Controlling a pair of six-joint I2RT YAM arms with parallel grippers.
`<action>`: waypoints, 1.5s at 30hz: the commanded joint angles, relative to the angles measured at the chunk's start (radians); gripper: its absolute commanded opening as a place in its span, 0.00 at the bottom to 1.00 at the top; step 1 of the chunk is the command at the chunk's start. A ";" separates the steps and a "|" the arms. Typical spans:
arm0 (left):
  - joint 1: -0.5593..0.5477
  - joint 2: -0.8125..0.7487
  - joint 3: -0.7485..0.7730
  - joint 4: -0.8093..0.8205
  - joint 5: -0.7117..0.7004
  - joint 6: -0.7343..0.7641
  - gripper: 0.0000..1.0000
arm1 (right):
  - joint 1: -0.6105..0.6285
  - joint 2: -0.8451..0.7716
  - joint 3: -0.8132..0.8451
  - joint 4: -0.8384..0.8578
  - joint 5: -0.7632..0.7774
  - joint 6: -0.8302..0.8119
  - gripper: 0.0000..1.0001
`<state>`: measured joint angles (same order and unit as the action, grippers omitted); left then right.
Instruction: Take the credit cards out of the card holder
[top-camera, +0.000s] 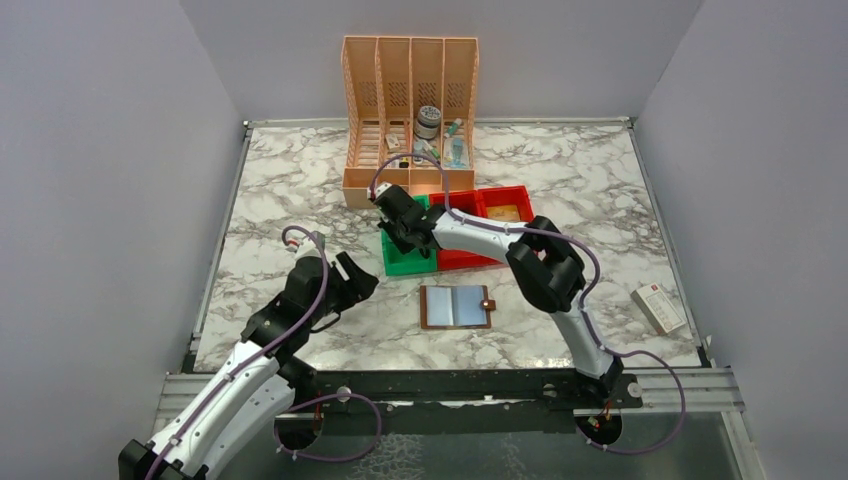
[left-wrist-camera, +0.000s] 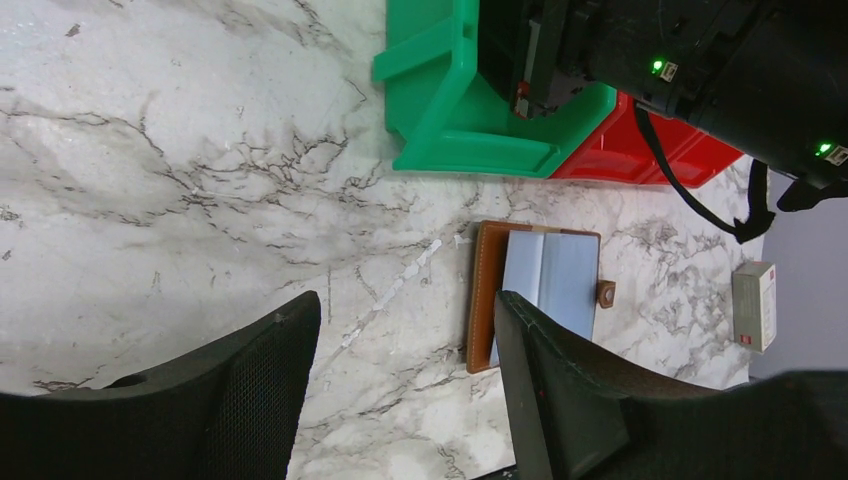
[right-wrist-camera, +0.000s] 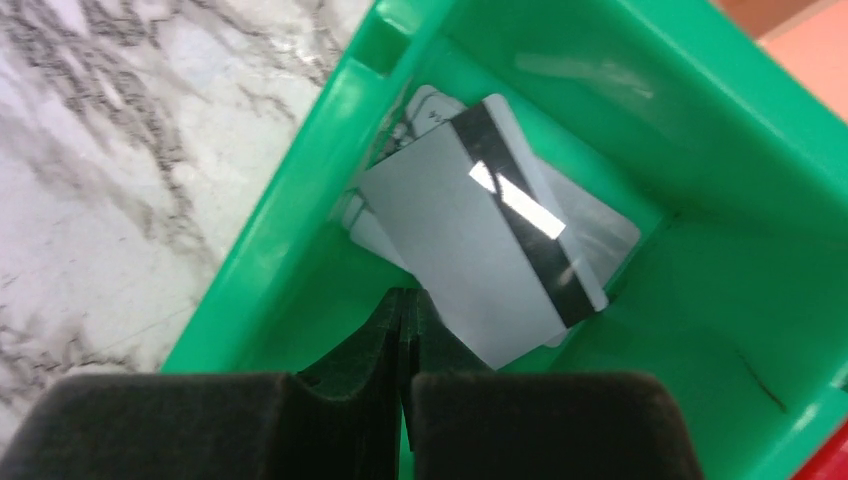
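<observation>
1. Two risks stand out at the right gripper (right-wrist-camera: 405, 300). Its fingers are pressed together over the green bin (right-wrist-camera: 300, 250), with the corner of a grey striped card (right-wrist-camera: 480, 250) just at their tips. Whether they pinch that card or it already lies loose on the other credit cards (right-wrist-camera: 365, 230) in the bin cannot be told. If it is held by so small a corner, it could swing and land outside the bin on release.
2. Pale blue plastic sleeves show in the open card holder (top-camera: 456, 307), which lies flat on the marble table (top-camera: 300, 190) in front of the green bin. With nothing pinning the holder, pulling a card would likely drag the whole wallet along.
3. Spread wide and empty, the left gripper (left-wrist-camera: 405, 305) hovers above the table just left of the holder, tilted down toward it. Coming down at this angle, one finger might catch the brown edge and flip the holder shut.
4. Reaching far forward and to the left, the right arm has its wrist pitched down into the bin. A return toward the holder could crowd the left arm.
</observation>
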<state>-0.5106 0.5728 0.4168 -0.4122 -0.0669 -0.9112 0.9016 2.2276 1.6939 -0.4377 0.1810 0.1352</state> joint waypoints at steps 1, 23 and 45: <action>-0.002 0.010 0.026 -0.017 -0.032 0.004 0.66 | 0.000 0.054 0.021 -0.030 0.167 -0.044 0.01; -0.002 0.025 0.024 0.001 0.019 0.023 0.67 | -0.030 0.062 0.029 0.095 0.042 0.096 0.01; -0.145 0.307 0.015 0.303 0.211 0.097 0.70 | -0.032 -0.869 -0.905 0.195 -0.111 0.338 0.27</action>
<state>-0.5831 0.8337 0.4141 -0.1902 0.1532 -0.8291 0.8707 1.4345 0.9424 -0.1997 0.0982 0.3599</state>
